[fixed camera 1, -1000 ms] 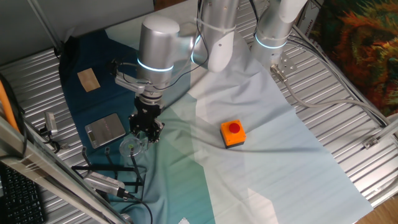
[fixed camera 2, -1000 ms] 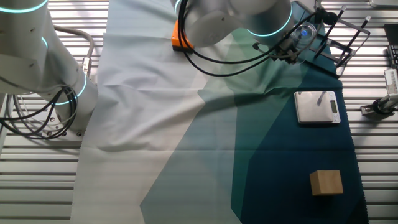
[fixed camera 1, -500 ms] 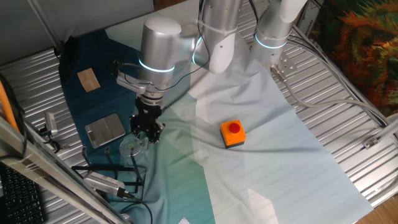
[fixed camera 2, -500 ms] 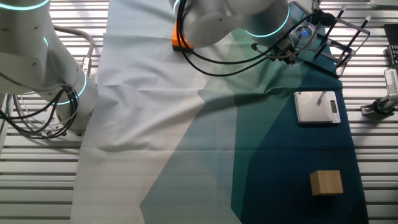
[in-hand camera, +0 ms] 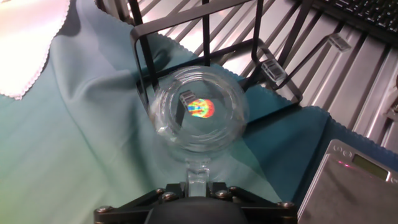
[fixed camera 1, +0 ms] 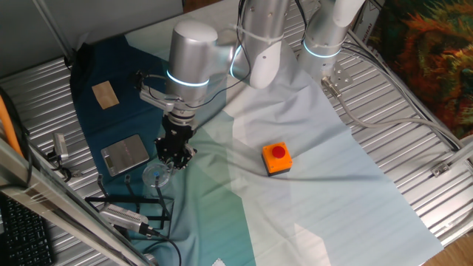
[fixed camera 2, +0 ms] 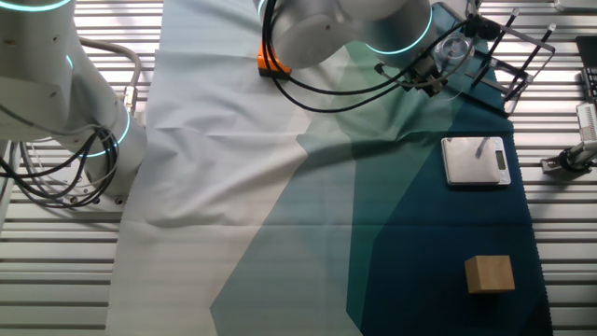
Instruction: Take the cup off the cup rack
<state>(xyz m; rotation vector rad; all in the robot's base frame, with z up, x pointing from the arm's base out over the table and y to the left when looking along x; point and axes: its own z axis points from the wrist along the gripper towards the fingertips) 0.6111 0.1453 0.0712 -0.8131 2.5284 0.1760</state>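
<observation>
The cup [in-hand camera: 199, 113] is a clear glass, seen end-on in the hand view, just in front of the black wire cup rack [in-hand camera: 249, 37]. My gripper [in-hand camera: 199, 177] is shut on the cup's clear handle. In one fixed view the gripper [fixed camera 1: 172, 157] holds the cup [fixed camera 1: 157, 174] low over the teal cloth, beside the rack [fixed camera 1: 133, 203]. In the other fixed view the cup [fixed camera 2: 451, 50] sits at the gripper [fixed camera 2: 432, 70], left of the rack [fixed camera 2: 518, 56]. I cannot tell whether the cup still touches a prong.
A flat grey metal scale [fixed camera 1: 124, 154] lies close beside the cup, also in the hand view [in-hand camera: 354, 186]. An orange button box [fixed camera 1: 277, 158] sits on the white cloth. A wooden block [fixed camera 1: 105, 94] lies farther off. A silver cabled tool [fixed camera 1: 122, 218] lies by the rack.
The gripper, with the cup in it, has shifted slightly away from the rack. Nothing else has moved.
</observation>
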